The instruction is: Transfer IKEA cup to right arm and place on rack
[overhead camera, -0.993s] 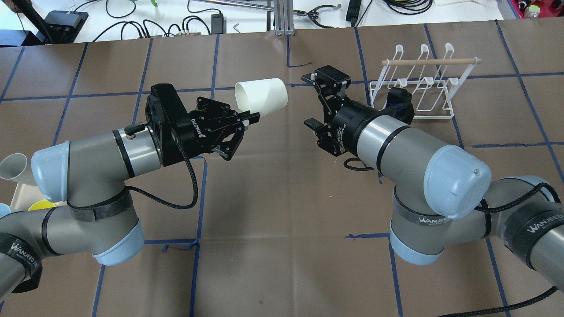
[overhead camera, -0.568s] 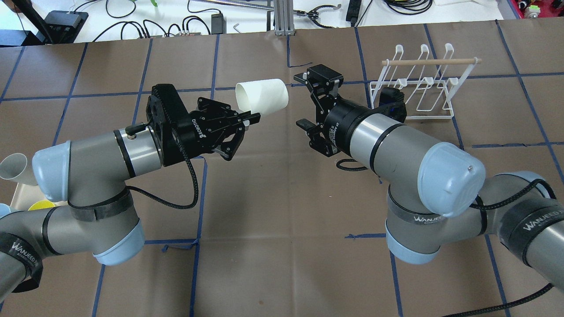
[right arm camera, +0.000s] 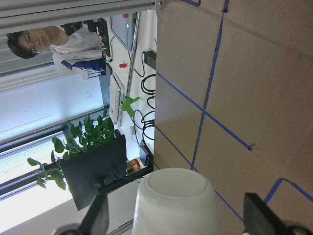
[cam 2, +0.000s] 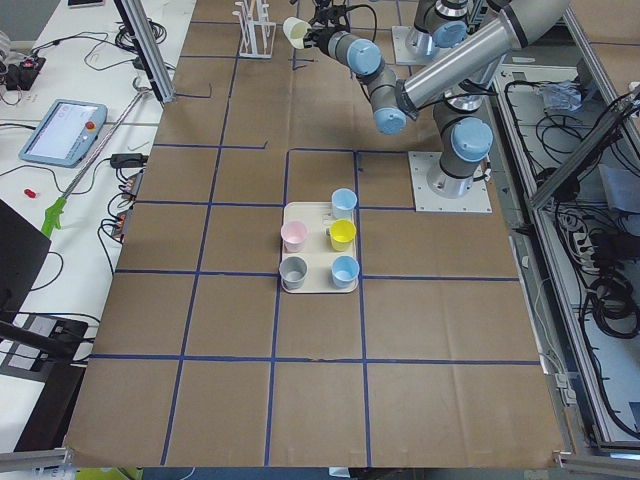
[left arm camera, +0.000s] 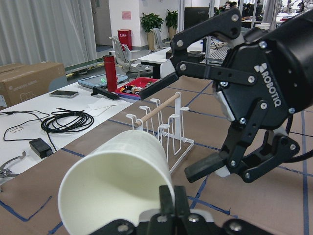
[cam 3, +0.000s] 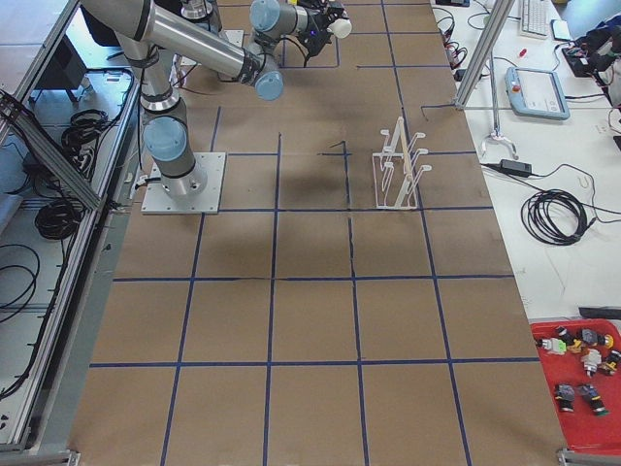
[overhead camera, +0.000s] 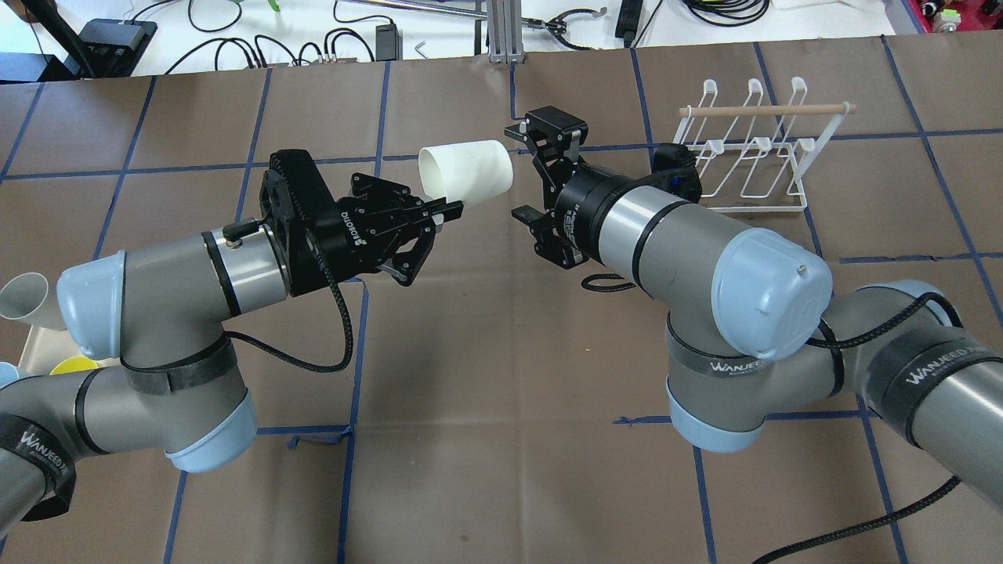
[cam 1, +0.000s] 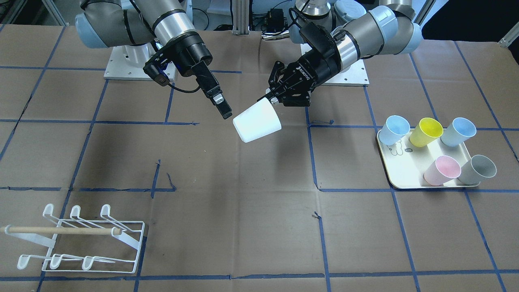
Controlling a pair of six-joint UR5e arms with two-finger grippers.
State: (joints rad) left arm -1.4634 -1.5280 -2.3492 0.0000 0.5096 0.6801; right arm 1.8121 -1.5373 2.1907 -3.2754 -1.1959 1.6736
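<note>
Bright even lighting, soft diffuse shadows, mostly sharp focus

Silver-grey right arm (overhead camera: 682,235), matching left arm (overhead camera: 172,286), pale blue joint caps (overhead camera: 772,294), black cables (overhead camera: 347,337), Wanjeed straps (overhead camera: 932,368)

L arm (overhead camera: 157,290) comes in from view's left. L gripper (overhead camera: 448,210) is pinched on the rim of the white cup (overhead camera: 466,168). Cup lies sideways, mouth toward L arm, base toward R gripper (overhead camera: 517,171). R gripper's fingers are spread wide, tips just beside cup's base, one to each side of it; touching or not, can't tell. R arm (overhead camera: 705,251) enters from lower right. Rack (overhead camera: 758,144) stands on table (overhead camera: 486,352) just behind R wrist, wooden dowel across its top. Table is brown w/ blue tape grid. Far left edge: grey cup (overhead camera: 27,296) & yellow cup (overhead camera: 74,365), both partly hidden by L arm.
</note>
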